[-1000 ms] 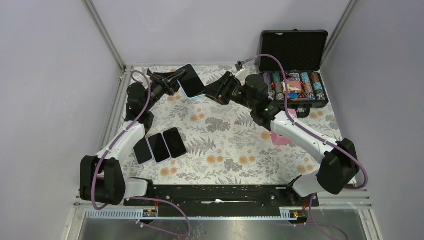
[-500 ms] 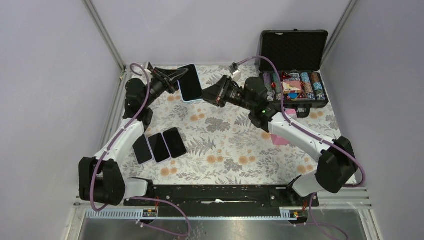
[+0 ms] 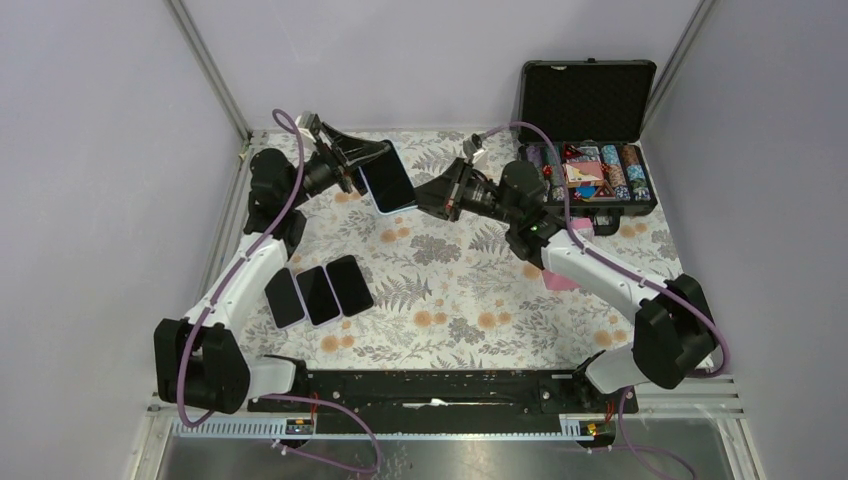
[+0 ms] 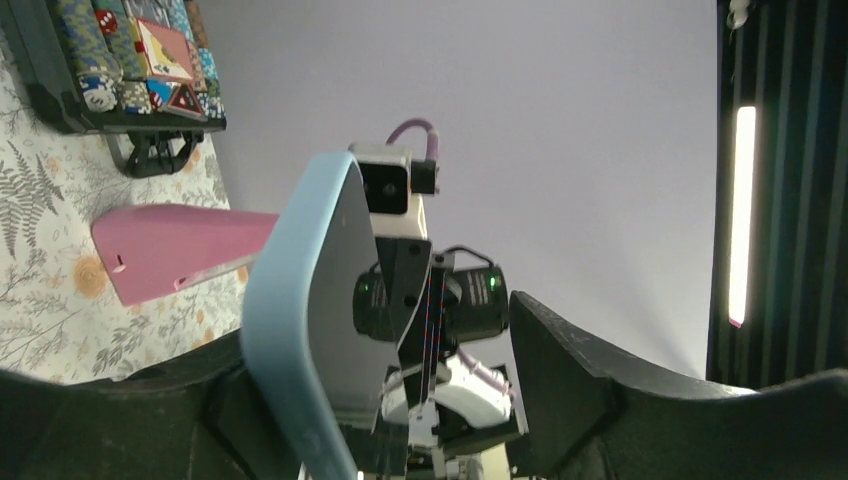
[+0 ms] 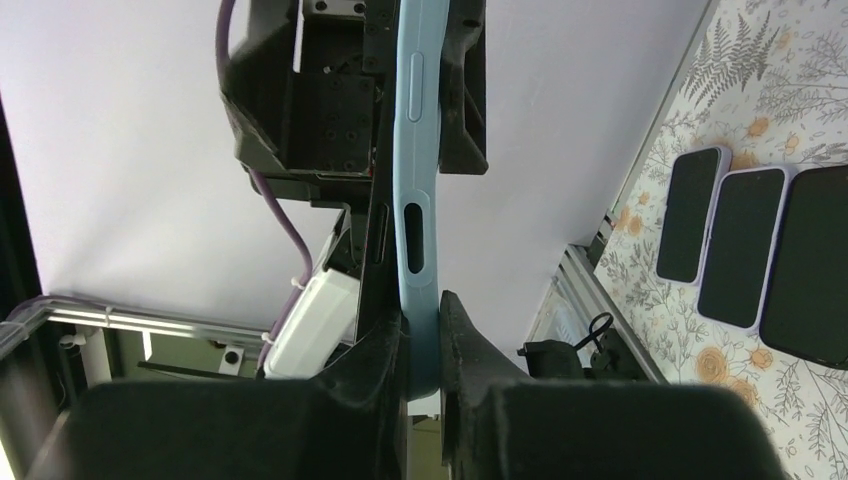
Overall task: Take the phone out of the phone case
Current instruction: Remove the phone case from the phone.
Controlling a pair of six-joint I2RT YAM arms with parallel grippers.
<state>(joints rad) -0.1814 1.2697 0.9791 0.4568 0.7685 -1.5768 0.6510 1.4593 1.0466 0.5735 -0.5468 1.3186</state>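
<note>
Left claw [image 3: 358, 158] has sprung apart, now released, jaws wide about the phone [image 3: 388, 180]. Right claw [image 3: 428, 196] grasps the light-blue phone case [image 5: 414, 210] edge; phone inside, raised above the bench [image 3: 450, 290].

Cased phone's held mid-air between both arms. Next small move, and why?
Probably close the open left end effector on the light blue phone case: only the right end effector pinches its edge, and peeling likely needs two holds.
</note>
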